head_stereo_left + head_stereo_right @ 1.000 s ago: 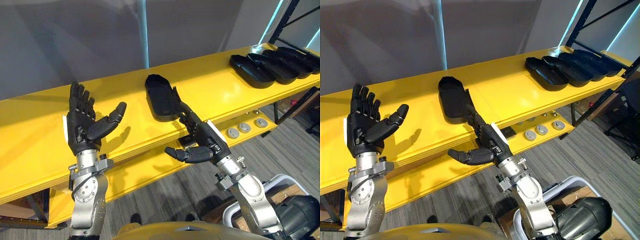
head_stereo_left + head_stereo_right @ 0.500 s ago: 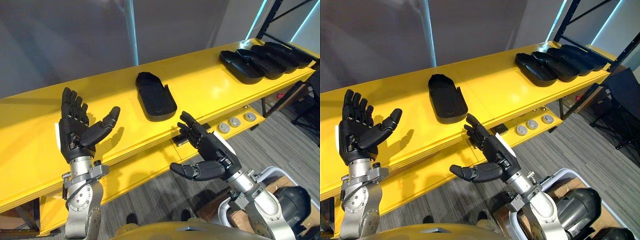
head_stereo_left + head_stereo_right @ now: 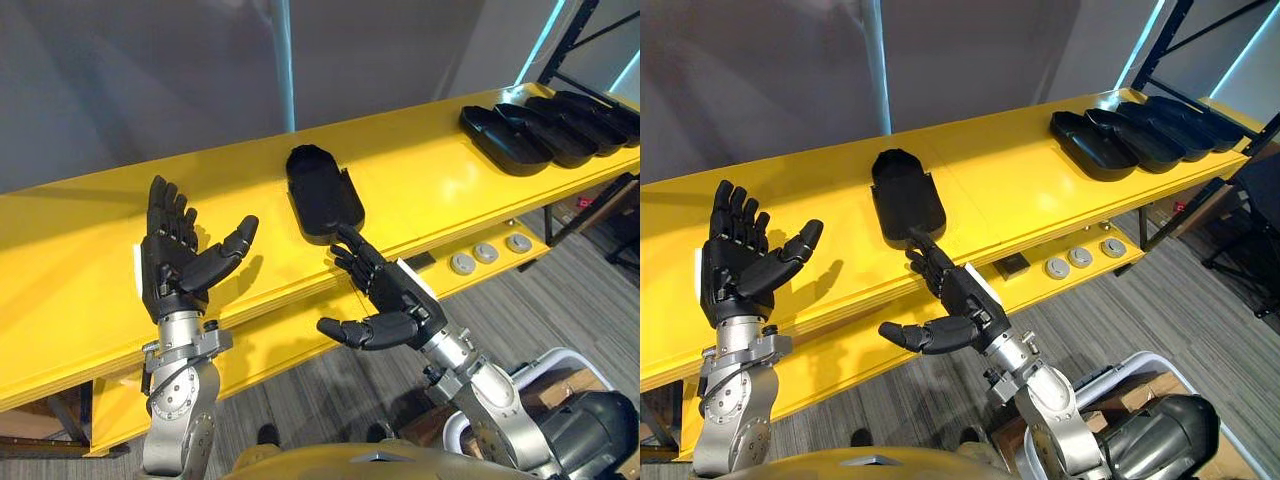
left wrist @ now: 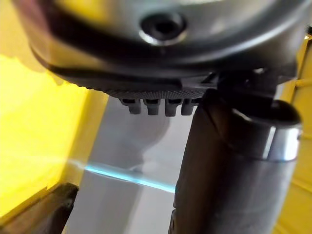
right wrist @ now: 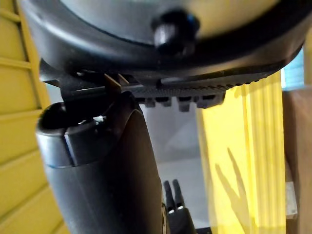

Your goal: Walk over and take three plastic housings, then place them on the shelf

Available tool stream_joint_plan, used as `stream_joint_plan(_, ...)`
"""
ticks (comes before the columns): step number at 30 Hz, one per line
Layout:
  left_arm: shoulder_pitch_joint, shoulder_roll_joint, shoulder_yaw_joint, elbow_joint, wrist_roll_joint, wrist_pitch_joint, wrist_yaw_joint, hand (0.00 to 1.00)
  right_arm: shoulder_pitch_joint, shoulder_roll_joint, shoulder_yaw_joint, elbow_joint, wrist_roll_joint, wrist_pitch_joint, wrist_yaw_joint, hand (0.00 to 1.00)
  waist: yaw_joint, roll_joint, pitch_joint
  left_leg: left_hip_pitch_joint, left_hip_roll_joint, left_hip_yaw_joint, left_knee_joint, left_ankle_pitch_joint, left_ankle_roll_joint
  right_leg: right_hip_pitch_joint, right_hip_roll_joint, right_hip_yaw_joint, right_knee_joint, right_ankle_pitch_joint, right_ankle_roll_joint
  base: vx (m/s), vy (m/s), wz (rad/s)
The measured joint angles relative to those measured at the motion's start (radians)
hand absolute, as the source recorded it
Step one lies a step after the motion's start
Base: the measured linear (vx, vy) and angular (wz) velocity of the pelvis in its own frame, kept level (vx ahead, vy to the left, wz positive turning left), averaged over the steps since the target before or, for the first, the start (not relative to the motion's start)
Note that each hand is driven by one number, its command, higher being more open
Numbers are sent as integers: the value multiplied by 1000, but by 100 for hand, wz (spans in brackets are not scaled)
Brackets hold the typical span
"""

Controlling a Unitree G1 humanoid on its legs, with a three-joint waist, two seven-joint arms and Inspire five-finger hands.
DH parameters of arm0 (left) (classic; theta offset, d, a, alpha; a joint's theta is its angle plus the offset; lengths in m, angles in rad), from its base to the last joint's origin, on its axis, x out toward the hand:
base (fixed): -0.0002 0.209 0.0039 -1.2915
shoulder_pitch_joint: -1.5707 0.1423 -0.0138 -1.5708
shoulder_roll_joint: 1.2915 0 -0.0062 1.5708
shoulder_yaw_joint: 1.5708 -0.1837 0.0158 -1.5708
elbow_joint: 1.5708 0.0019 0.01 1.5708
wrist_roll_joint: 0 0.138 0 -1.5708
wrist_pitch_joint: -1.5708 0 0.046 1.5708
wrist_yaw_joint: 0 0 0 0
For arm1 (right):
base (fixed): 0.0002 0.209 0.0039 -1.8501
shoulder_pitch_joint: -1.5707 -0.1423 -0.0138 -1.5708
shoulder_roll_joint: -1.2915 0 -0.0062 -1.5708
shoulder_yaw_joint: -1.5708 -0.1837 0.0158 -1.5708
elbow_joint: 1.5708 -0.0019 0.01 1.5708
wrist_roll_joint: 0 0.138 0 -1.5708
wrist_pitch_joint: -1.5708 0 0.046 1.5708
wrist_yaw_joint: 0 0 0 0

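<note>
Hands empty at inspection. We find the left hand (image 3: 178,262) raised at 9 o'clock, fingers straight and spread, thumb out, holding nothing. The right hand (image 3: 388,298) hangs at 6 o'clock, likewise spread and empty. Its fingertips come up to the front edge of the yellow shelf (image 3: 430,185).

One plastic housing (image 3: 322,192) lies hollow side up on that shelf, at 12 o'clock of the right hand and just beside its fingertips; we cannot confirm contact. A row of overlapping housings (image 3: 545,128) sits at 2 o'clock, well apart.

We judge the step in hand to be a nudge to straighten the lone housing. To do it well, the right hand should clear the shelf's edge first. It should then push the near rim with open fingers, keeping the shell level.

We cannot count the row, because its pieces overlap and the far end is cut off. The wrist views add little about the fingers. Grey round discs (image 3: 486,254) on the lower level are too small to identify.
</note>
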Motion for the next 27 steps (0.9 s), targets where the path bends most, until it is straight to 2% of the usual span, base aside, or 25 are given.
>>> stream_joint_plan(7, 0, -1, 2, 17, 0, 1, -1, 100, -58, 71, -1, 96, -36, -59, -173, 100, 2, 1, 0, -2, -1, -13, 0, 5, 0, 4, -1, -10, 1, -5, -4, -8, -2, 3)
stream_joint_plan(10, 0, -2, 2, 17, 0, 1, -8, 100, -63, 78, -1, 114, -48, -65, -215, 100, 2, 3, -1, -2, -1, -15, 0, 5, 0, 5, -1, -12, 1, -5, -5, 0, 0, 0)
stream_joint_plan(15, 0, -6, 2, 19, 0, 1, -19, 100, -68, 84, -5, 117, -85, -67, -247, 100, 2, 7, -3, -2, -1, -19, 0, 6, 0, 9, -1, -18, -1, -4, -6, -2, -3, 2)
stream_joint_plan(27, -2, -26, 22, 39, 0, 5, -53, 100, -108, 103, -51, 224, -86, -79, -256, 100, 5, 20, -11, -1, 0, -31, 0, 12, -1, 18, 0, -29, -1, -4, -6, -4, -2, 2)
